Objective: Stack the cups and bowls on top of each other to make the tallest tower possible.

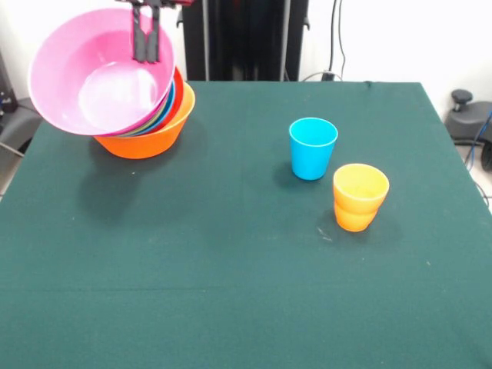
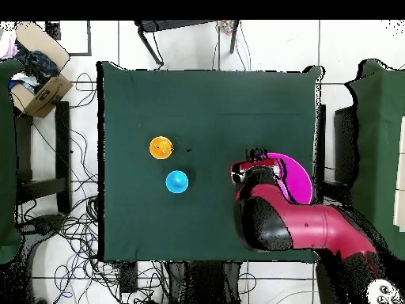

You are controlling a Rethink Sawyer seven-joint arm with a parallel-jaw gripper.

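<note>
My claw (image 1: 146, 42): clamped on the pink bowl's (image 1: 92, 77) far rim, tilting it
Tower (image 1: 150, 131): far left
Cups: blue cup (image 1: 313, 147), orange cup (image 1: 360, 197), right

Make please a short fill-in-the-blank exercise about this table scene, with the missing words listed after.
1. The pincer grips the rim of the tilted ____ bowl.
2. At the bottom of the tower sits an ____ bowl.
3. The blue cup stands alone and ____, not tipped over.
4. The other cup is an ____ cup.

Missing words: pink; orange; upright; orange
</note>
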